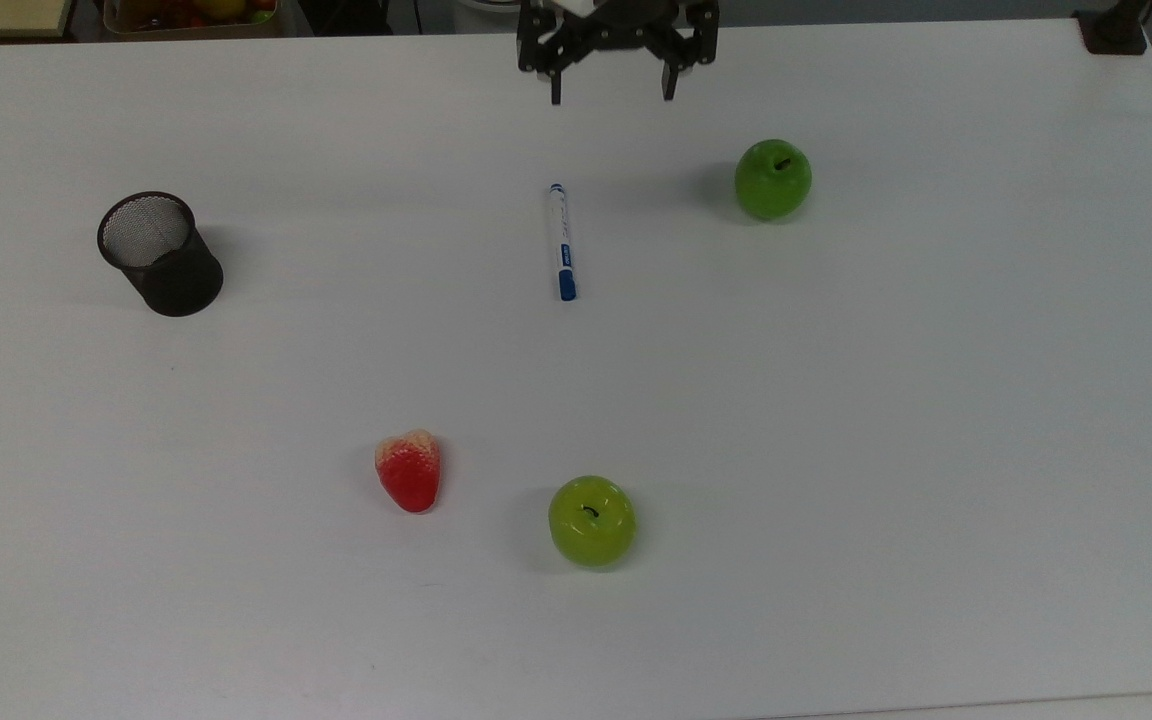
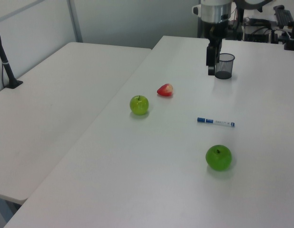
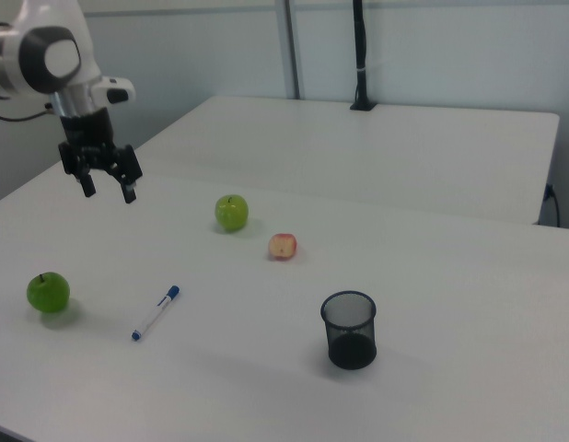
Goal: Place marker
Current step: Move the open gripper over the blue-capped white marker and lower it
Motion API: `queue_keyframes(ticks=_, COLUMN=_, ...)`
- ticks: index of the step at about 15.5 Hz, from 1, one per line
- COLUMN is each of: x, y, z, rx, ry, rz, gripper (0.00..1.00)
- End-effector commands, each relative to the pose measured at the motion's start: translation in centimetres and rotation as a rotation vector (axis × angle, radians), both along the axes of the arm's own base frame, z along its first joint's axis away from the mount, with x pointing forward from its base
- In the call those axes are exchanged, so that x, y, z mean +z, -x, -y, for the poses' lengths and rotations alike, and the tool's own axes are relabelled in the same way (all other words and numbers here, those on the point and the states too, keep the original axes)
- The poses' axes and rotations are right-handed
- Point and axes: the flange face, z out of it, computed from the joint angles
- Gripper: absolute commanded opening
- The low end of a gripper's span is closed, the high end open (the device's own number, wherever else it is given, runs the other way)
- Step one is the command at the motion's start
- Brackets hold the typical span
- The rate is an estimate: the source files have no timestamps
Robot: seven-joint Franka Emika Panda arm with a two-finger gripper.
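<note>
- The black two-finger claw (image 1: 612, 95) hung in the air with its fingers spread wide and nothing between them; in the right view the claw (image 3: 106, 189) pointed down, clear of the surface.
- In the left view the claw (image 2: 211, 64) appeared just to the left view's left of the black mesh cup, overlapping its edge; whether it was near the cup in depth I could not tell.
- The slim white marker with a blue cap (image 1: 562, 242) lay flat on the white table (image 1: 836, 400), below the claw in the top view and apart from it, its capped end pointing away from the claw.
- In the right view the marker (image 3: 156, 312) lay below the claw and to the right view's right, its cap at the upper end.
- In the left view the marker (image 2: 215, 122) lay crosswise with its cap toward the left view's left.
- A dark green apple (image 1: 773, 179) sat to the top view's right of the marker, near its uncapped end.
- The black mesh cylindrical pen cup (image 1: 160, 253) stood upright, well apart from the marker on the top view's left.
- A red and cream strawberry-shaped toy (image 1: 409, 470) and a yellow-green apple (image 1: 592, 521) rested well beyond the marker's capped end, side by side but not touching.
</note>
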Motion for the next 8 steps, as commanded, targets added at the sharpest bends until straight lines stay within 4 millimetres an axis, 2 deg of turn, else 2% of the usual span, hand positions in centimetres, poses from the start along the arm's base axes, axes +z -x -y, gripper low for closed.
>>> queue_keyframes(ticks=1, x=-4.8, y=-0.5, z=0.1, rx=-0.019, ry=-0.031, rz=-0.007, gripper=1.00)
queue_keyframes(ticks=3, x=-7.9, y=-0.5, z=-0.2, rx=-0.013, ry=-0.025, rz=-0.003, gripper=1.00)
queue_keyframes(ticks=5, x=-12.3, y=-1.1, z=0.2, rx=-0.022, ry=-0.028, rz=-0.024, gripper=1.00)
queue_keyframes(ticks=8, x=-16.7, y=-1.5, z=1.2, rx=-0.001, ry=0.028, rz=-0.059, gripper=1.00)
